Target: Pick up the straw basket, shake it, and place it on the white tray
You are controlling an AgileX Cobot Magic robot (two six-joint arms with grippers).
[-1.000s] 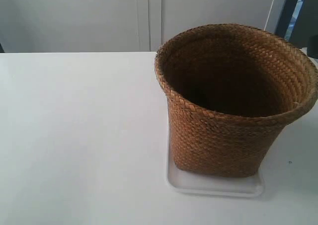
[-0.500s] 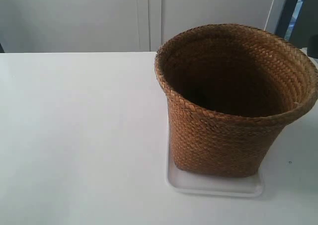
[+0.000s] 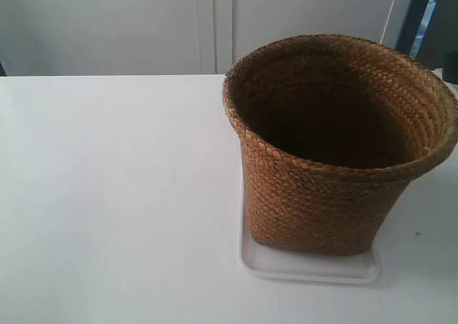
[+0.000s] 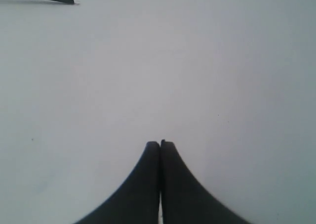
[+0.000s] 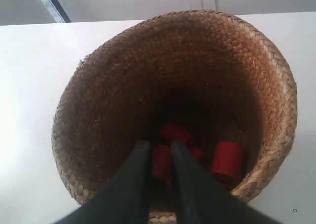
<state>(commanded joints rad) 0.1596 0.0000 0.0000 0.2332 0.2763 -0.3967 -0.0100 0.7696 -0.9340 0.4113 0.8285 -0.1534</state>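
- Tray (image 3: 315,272) rim shows nearest, under the basket (image 3: 322,209), which stands upright on it; placing looks done.
- Right gripper (image 5: 159,146) faces the basket mouth from outside, fingers slightly apart, holding nothing.
- Left gripper (image 4: 160,145), pinched closed, hangs over the table (image 4: 148,61), out of the way.

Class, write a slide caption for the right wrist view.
Right gripper, jaws slightly apart, facing the straw basket with red cylinders inside.
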